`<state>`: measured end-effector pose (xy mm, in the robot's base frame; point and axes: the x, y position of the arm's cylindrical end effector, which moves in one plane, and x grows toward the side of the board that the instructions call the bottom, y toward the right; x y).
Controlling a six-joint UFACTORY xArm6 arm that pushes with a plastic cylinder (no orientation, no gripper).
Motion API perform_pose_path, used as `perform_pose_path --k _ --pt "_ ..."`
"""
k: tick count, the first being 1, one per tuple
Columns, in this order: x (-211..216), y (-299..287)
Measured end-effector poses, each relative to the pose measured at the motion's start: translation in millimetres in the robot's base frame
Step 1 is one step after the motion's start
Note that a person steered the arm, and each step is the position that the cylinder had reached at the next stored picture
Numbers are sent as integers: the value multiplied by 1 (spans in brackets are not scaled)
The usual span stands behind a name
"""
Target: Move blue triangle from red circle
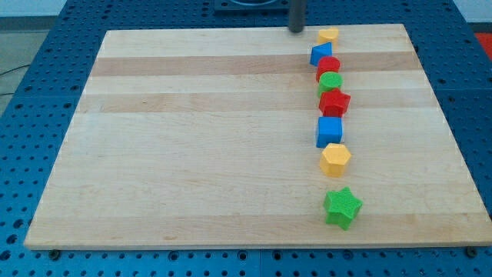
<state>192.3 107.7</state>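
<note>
My tip (296, 31), the tool here, is a plain rod without jaws, so it has nothing to spread or clamp, and it touches no block. The upper part of the rod is cut off by the view's top edge. The tip stands at the far edge of the wooden table (192, 138), just left of the yellow block (328, 35), whose shape is hard to make out.

The blue triangle (320, 55) lies lower right of the tip. It touches the red circle (328, 68) below it. The green circle (331, 81) covers part of the red circle. Then follow the red star (334, 102), the blue cube (329, 131) and the yellow hexagon (335, 159). The green star (342, 207) lies apart, near the view's bottom.
</note>
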Motion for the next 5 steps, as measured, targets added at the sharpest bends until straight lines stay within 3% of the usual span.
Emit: perform_pose_path --k 1,3,5 --pt "2 65" --pt "44 77" --pt "32 70"
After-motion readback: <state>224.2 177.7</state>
